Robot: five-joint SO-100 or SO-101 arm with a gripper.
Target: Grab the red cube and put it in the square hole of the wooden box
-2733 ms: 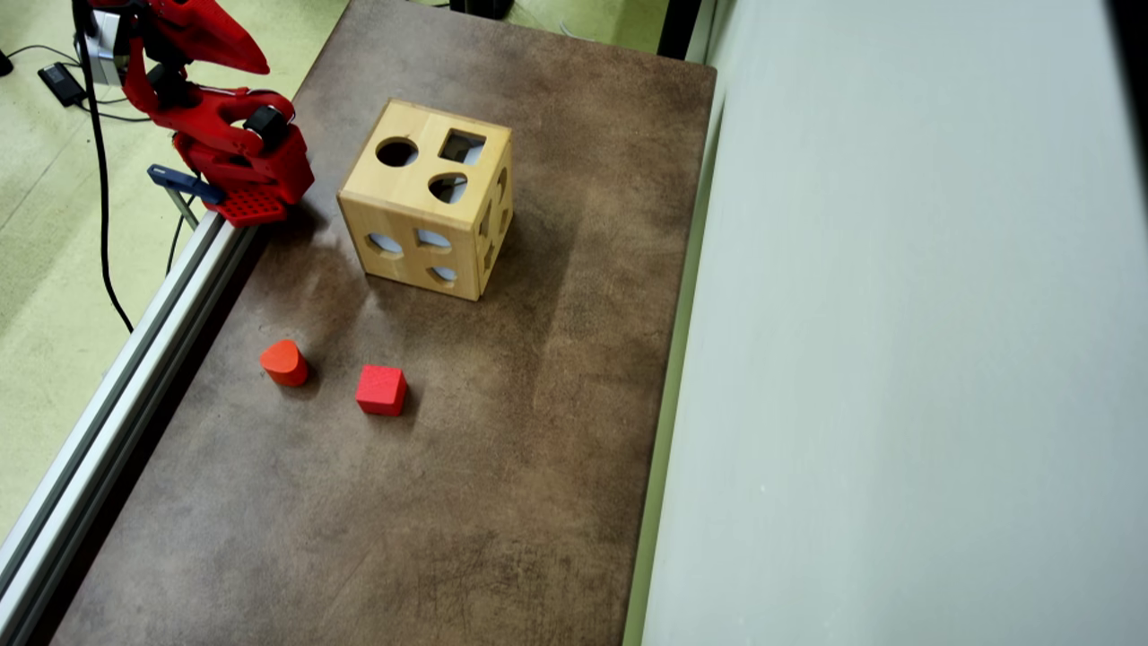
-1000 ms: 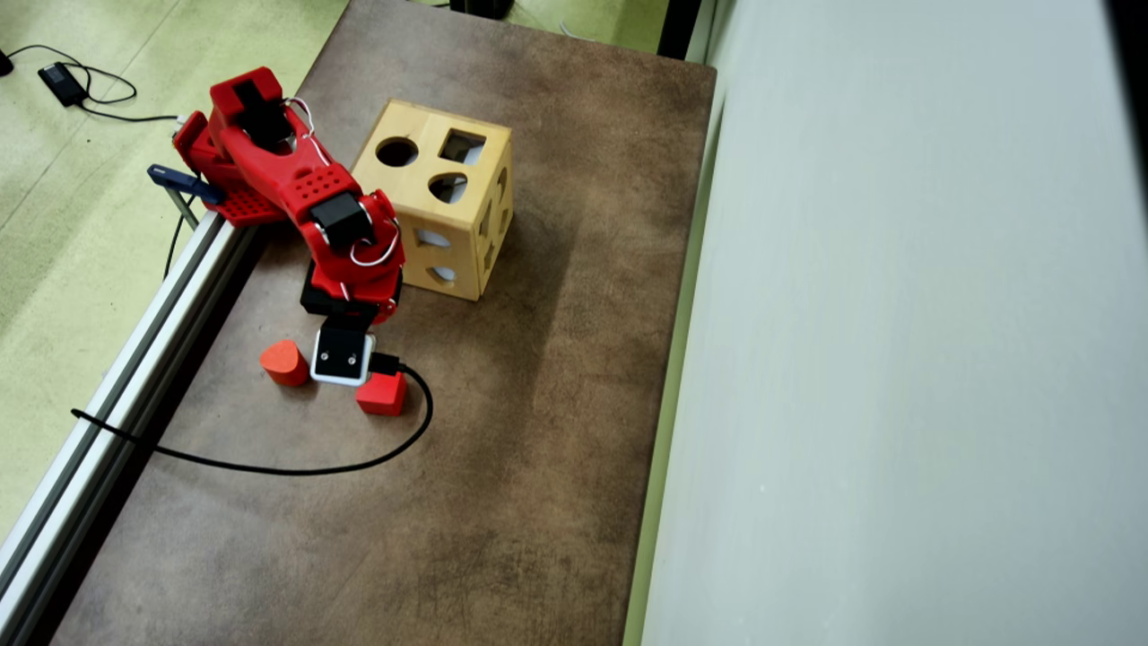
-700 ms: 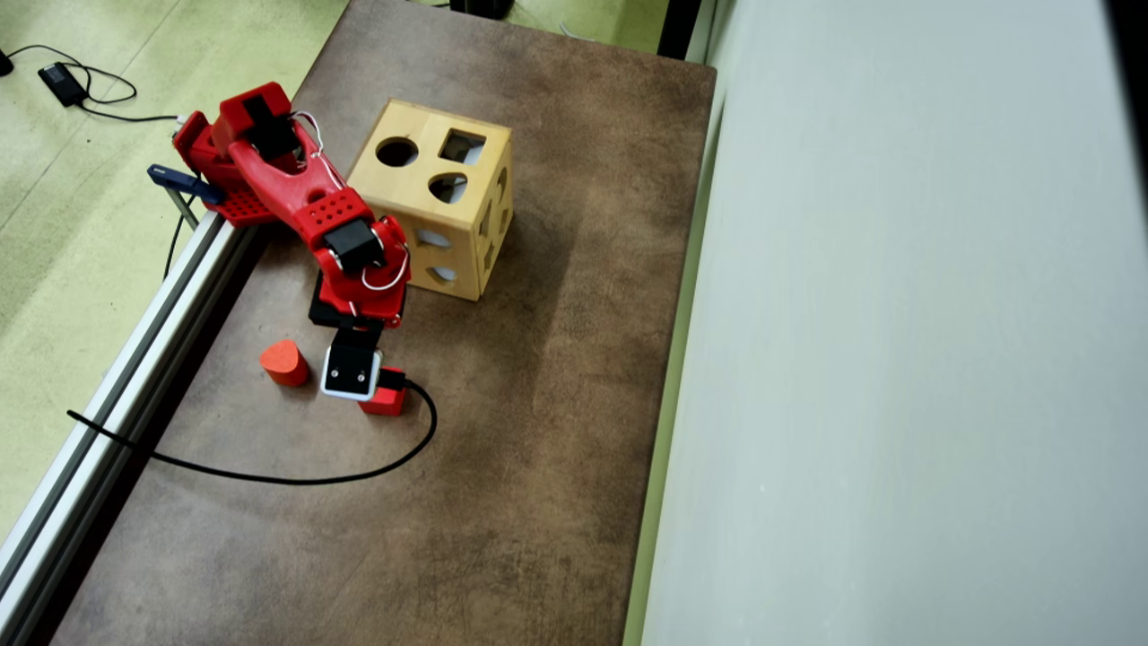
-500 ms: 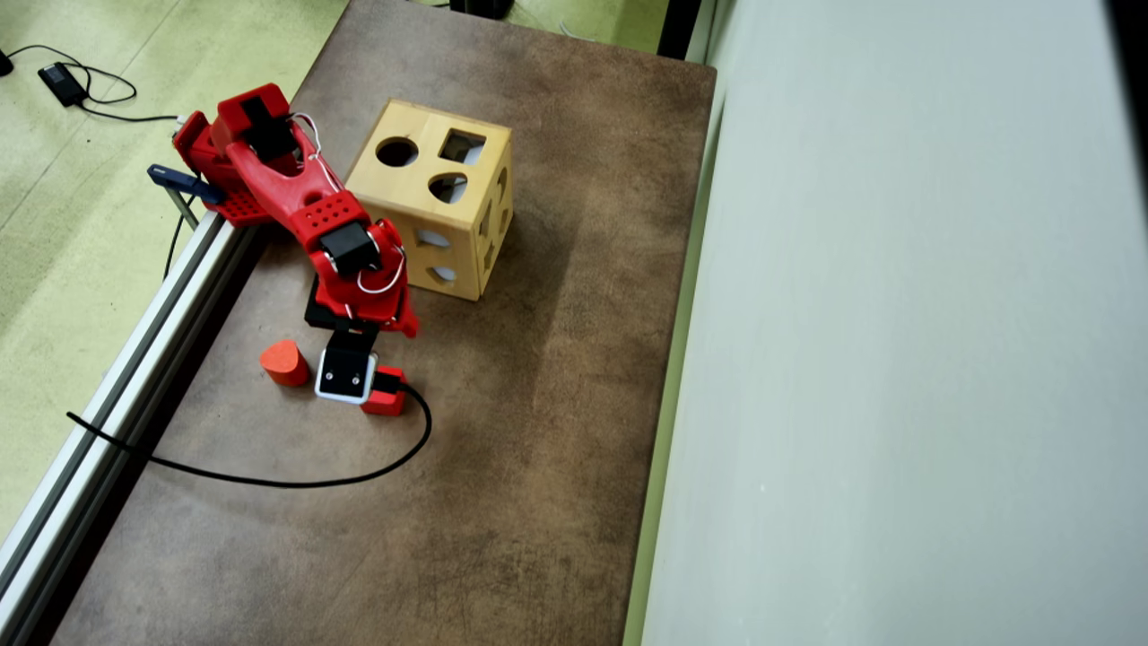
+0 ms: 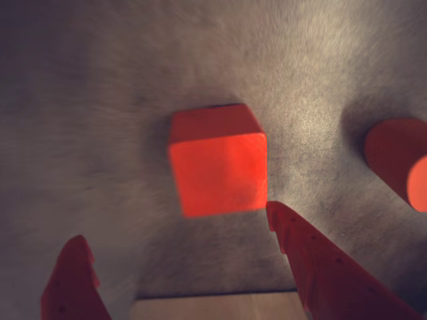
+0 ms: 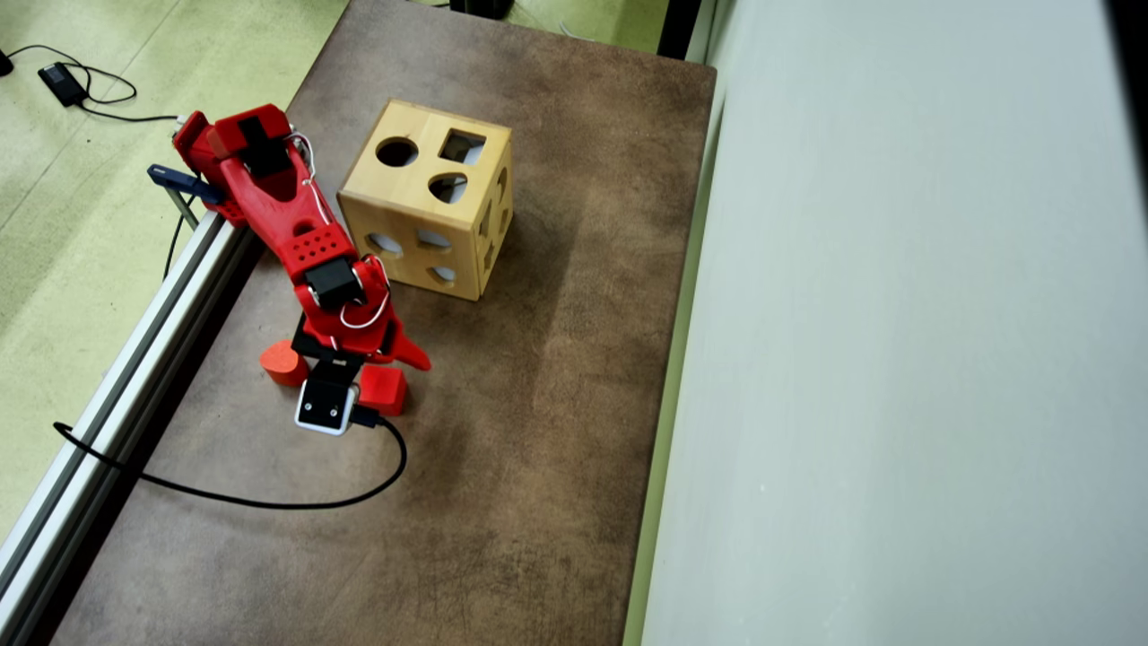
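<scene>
Mottled brown table beside pale green floor.

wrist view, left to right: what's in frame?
Left gripper finger → red cube → right gripper finger → orange-red rounded block at the right edge. The fingers stand apart, not touching the cube.

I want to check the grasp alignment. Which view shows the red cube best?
The wrist view: the red cube fills the centre, top and one side face visible, lying on the table ahead of the open gripper. In the overhead view the red cube is small and partly hidden by the wrist camera.
</scene>
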